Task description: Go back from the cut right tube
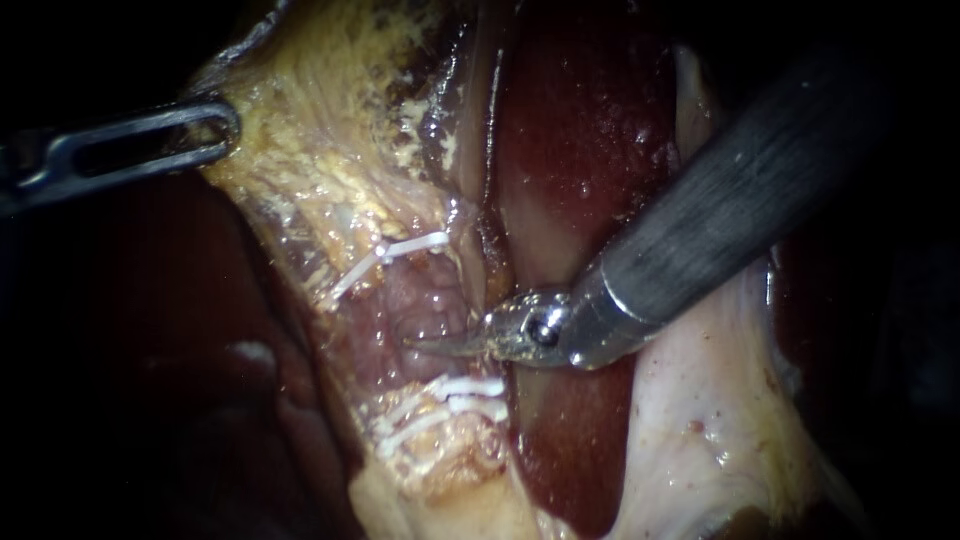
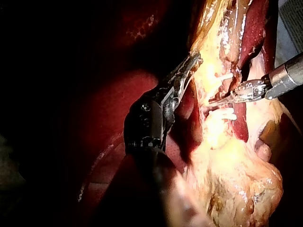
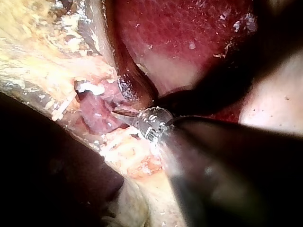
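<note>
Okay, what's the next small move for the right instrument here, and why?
Probably draw the right instrument straight back along its shaft, toward the upper right. Its jaws lie together, holding nothing, with the tip between the upper clip and the lower clips. The left instrument holds the yellowish tissue, so nothing else need move.

Endoscope sits close over the tissue [image 1: 330, 170], facing the clips [image 1: 410, 248] head-on. Left wrist camera looks along my left instrument [image 2: 192, 61] from farther back. Right wrist camera rides nearest, just behind my right instrument [image 3: 122, 113]. All three share the clips.
</note>
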Robot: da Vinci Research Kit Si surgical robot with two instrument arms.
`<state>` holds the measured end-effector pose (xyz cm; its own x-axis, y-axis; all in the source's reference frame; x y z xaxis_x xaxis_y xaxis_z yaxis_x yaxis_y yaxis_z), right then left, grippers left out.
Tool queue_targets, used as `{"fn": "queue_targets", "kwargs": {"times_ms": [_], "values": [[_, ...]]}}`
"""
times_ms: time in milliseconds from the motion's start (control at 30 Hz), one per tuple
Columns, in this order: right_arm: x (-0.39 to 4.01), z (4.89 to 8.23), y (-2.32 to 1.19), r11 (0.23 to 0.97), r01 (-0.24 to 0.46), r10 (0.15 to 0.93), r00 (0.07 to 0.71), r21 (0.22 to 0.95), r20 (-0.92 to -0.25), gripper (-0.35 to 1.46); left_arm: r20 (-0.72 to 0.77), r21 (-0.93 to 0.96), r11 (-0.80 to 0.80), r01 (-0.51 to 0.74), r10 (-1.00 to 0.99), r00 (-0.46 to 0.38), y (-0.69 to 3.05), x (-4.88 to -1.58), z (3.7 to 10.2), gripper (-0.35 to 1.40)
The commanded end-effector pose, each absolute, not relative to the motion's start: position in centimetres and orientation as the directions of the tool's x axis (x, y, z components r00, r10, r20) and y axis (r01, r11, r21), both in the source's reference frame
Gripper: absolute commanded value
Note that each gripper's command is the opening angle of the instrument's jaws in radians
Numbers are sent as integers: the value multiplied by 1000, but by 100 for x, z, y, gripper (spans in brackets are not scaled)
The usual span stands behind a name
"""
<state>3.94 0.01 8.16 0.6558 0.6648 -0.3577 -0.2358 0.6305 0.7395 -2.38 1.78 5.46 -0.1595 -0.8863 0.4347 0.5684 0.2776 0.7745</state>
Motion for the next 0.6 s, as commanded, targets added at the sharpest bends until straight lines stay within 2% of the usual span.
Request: {"fn": "queue_targets", "kwargs": {"times_ms": [33, 133, 267, 333, 600], "values": [[393, 816, 2, 631, -235, 665, 656, 739, -358, -35, 435, 775, 278, 568, -886, -159, 178, -239, 547, -35], [390, 814, 2, 631, -246, 670, 652, 736, -356, -35, 435, 774, 278, 568, -886, -159, 178, -239, 547, -35], [385, 807, 4, 645, -216, 666, 630, 733, -400, 15, 435, 774, 278, 568, -886, -159, 178, -238, 546, -35], [383, 803, 5, 652, -207, 661, 626, 730, -413, 31, 435, 774, 278, 568, -886, -159, 178, -238, 546, -35], [378, 798, 7, 672, -192, 644, 629, 715, -436, 44, 435, 774, 278, 568, -886, -159, 177, -238, 546, -35]]}}
